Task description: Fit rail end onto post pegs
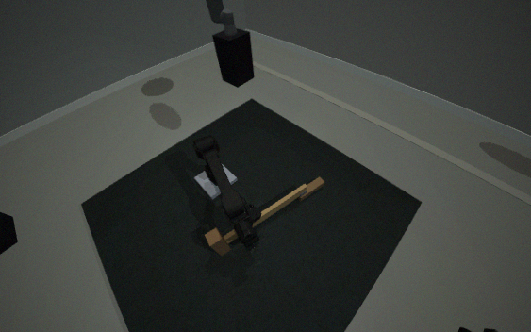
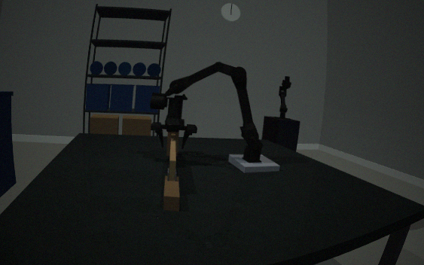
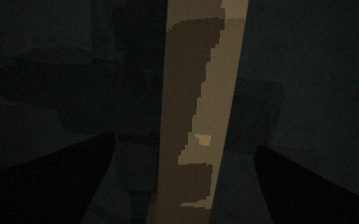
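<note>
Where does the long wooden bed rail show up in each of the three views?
Top: long wooden bed rail runs diagonally across the middle, from the short wooden post at lower left up to the low footboard block at upper right.
Exterior: seen nearly end-on, a narrow vertical strip at centre, behind the block.
Wrist: a broad vertical band at centre.
Shared landmark: the open gripper straddling the rail, fingers apart from it.

Dim grey-walled room: metal shelving with blue bins, wall clock, pale floor.
</note>
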`<action>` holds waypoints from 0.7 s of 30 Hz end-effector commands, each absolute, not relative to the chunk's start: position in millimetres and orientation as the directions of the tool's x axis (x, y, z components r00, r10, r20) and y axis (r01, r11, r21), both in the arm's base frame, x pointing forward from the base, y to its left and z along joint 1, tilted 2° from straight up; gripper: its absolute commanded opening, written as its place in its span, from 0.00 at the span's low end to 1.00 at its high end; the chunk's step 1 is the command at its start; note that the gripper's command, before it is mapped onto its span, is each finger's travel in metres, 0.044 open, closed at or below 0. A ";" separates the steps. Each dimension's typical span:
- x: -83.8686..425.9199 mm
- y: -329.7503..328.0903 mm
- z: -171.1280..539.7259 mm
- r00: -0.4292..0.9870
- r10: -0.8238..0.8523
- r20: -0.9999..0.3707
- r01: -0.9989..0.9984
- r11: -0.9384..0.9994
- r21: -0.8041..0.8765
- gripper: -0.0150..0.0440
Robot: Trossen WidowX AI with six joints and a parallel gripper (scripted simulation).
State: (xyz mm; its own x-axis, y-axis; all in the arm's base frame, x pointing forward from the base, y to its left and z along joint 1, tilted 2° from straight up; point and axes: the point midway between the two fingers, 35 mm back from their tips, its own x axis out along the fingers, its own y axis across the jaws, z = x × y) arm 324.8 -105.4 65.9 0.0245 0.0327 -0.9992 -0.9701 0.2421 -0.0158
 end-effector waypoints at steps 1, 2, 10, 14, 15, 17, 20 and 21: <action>324.9 -105.3 66.0 0.025 0.032 -0.999 -0.970 0.243 -0.016 1.00; 324.9 -105.3 66.0 0.025 0.032 -0.999 -0.970 0.243 -0.016 1.00; 331.7 -76.7 97.1 0.025 0.029 -0.999 -0.970 0.244 -0.017 1.00; 331.7 -76.7 97.1 0.025 0.029 -0.999 -0.970 0.244 -0.017 1.00; 331.7 -76.7 97.1 0.025 0.029 -0.999 -0.970 0.244 -0.017 1.00; 331.7 -76.7 97.1 0.025 0.029 -0.999 -0.970 0.244 -0.017 1.00; 331.7 -76.7 97.1 0.025 0.029 -0.999 -0.970 0.244 -0.017 1.00; 331.7 -76.7 97.1 0.025 0.029 -0.999 -0.970 0.244 -0.017 1.00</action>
